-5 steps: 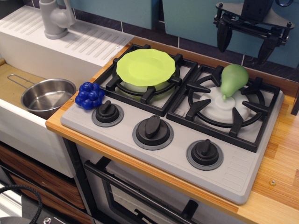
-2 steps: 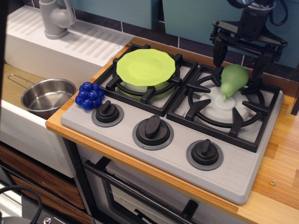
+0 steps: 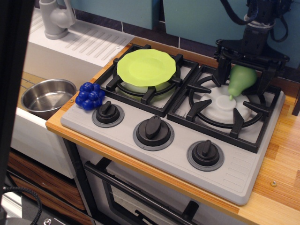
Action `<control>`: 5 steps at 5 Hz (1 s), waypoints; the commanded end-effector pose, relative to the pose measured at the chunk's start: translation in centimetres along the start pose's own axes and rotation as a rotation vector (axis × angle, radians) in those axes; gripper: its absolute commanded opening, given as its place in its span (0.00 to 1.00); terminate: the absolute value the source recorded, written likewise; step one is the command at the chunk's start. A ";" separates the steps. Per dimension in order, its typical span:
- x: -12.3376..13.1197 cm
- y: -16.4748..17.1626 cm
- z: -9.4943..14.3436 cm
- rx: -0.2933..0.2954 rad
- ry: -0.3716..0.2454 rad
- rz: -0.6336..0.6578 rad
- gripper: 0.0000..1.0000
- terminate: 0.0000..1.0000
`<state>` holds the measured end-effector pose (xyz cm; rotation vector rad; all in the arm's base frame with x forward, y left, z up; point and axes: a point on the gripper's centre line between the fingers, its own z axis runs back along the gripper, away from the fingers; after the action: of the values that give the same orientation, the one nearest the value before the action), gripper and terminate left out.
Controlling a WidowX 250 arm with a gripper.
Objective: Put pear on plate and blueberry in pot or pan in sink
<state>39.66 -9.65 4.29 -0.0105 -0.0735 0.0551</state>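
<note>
Green pear (image 3: 242,79) lay on the right burner, and we saw the gripper (image 3: 241,80) with its fingers spread either side of it, contact unclear; the plate (image 3: 146,67) sat on the left burner.

1 high front-right cam, prob. angled down.

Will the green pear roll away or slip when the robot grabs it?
The smooth light-green toy pear looks glossy and rounded, so it might slip between the black gripper's jaws. It leans on the white right burner, so a nudge could probably tip or roll it. It looks like hollow plastic, likely light.
</note>
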 end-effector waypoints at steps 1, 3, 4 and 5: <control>1.2 0.4 0.5 -0.047 -0.065 -0.018 1.00 0.00; 1.2 0.3 0.6 -0.041 -0.051 -0.016 0.00 0.00; 1.0 0.3 1.7 -0.030 -0.038 -0.020 0.00 0.00; 0.6 0.4 3.6 -0.018 -0.007 -0.016 0.00 0.00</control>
<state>38.96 -8.81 4.48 -0.0078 0.0161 0.0445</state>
